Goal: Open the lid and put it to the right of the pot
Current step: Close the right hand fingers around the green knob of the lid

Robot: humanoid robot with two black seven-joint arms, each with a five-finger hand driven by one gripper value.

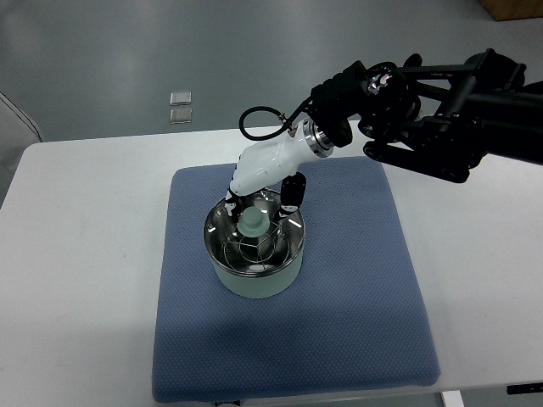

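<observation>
One right hand [259, 199] hangs over the pot [254, 254] on a blue mat [356, 280], fingers apparently spread around the lid knob [251, 224] just below, not yet clasping; a centred, firm pinch should precede lifting.

One pot [254, 259], directly under the right hand [259, 199]. One lid [253, 231] on it, one knob [251, 223] at the fingertips. One blue mat [356, 280] below. One white table [76, 254]. Two small square floor plates [180, 106], well left beyond the hand.
</observation>
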